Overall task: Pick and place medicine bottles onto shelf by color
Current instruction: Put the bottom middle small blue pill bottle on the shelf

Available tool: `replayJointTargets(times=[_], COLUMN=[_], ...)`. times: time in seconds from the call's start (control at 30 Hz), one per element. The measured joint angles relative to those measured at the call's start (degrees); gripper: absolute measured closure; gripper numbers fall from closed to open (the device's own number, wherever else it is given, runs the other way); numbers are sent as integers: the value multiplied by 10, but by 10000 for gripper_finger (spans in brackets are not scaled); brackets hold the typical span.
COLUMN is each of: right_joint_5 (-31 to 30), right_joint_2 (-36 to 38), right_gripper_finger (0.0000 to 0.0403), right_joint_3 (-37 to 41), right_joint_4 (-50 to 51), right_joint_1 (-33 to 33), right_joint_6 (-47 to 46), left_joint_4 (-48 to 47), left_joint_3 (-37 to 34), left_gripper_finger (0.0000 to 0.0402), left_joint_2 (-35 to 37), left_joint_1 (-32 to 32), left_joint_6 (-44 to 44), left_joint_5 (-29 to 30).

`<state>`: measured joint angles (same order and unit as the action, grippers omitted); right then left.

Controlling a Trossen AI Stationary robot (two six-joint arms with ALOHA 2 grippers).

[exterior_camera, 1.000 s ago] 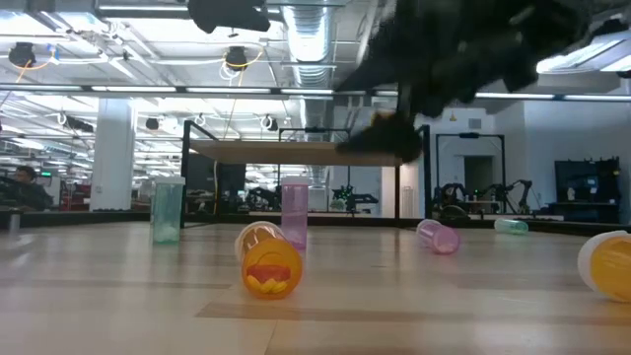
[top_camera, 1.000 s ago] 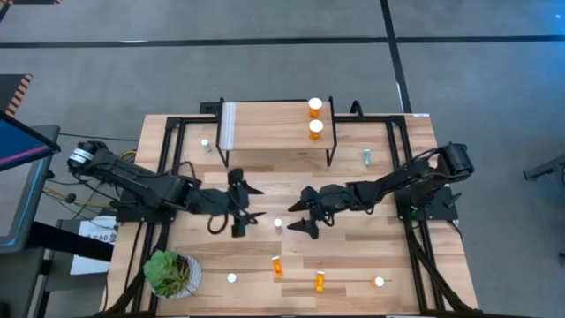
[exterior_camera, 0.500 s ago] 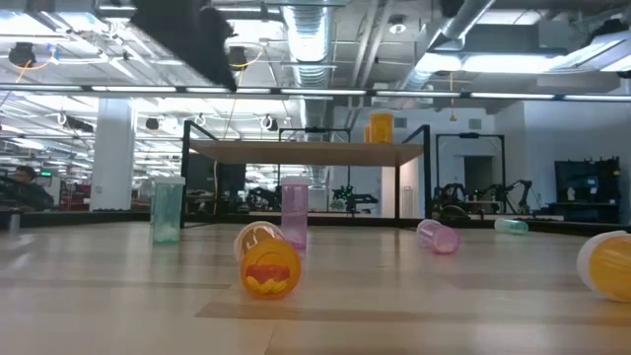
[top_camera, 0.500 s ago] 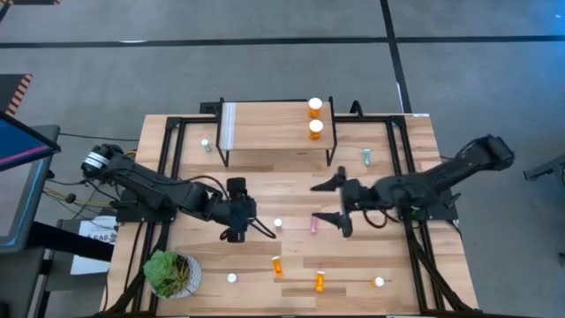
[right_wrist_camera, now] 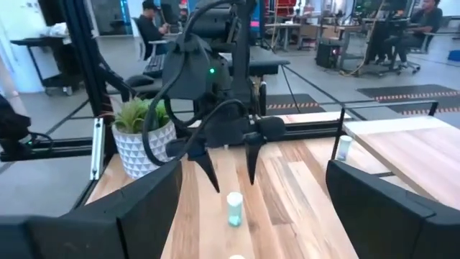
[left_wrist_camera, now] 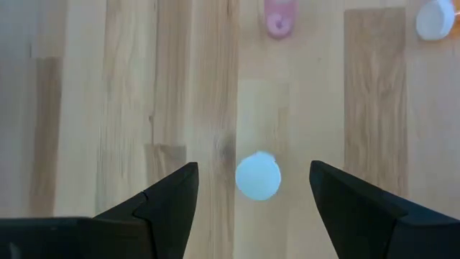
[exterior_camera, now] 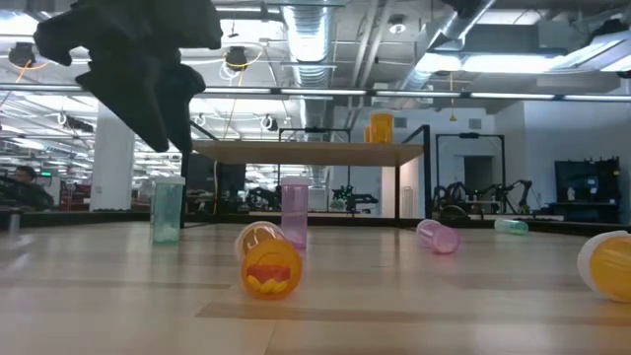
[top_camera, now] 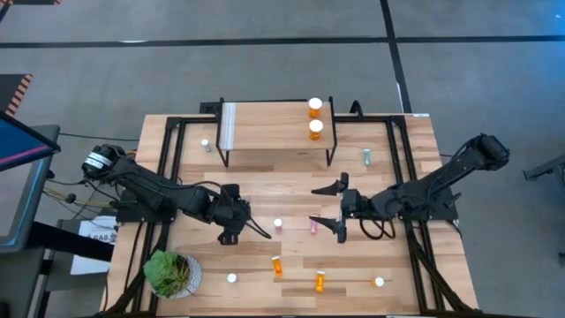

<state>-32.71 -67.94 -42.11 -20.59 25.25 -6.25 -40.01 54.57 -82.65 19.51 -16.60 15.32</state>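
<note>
Lowered left pincer [left_wrist_camera: 253, 188] now hangs open above green bottle [left_wrist_camera: 258, 175]

Orange bottle [exterior_camera: 609, 264] cut by edge

Floor [top_camera: 265, 62]: grey, crossed by dark lines, seen around the table.
Ceiling [exterior_camera: 325, 39]: exposed ducts and pipes, lit by long strip lights.
Column [exterior_camera: 113, 148]: white, at the room's left.
Background [right_wrist_camera: 388, 29]: desks and seated people are shown.
Far wall [exterior_camera: 577, 128]: pale.
</note>
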Motion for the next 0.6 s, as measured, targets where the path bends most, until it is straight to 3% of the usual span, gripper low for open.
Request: replayJointTargets(times=[0.33,0.6], right_joint_5=[-2,-2], right_joint_2=[0,0], right_gripper_finger=[39,39], right_joint_3=[0,0], right_joint_4=[5,11], right_joint_1=[-16,-14], right_joint_6=[-19,-19], left_joint_4=[42,74], left_joint_3=[-19,-52], left_gripper_finger=[148,148], left_joint_2=[1,1], left_joint_1=[0,-22], left_joint_6=[22,20], left_joint_5=[-13,-57])
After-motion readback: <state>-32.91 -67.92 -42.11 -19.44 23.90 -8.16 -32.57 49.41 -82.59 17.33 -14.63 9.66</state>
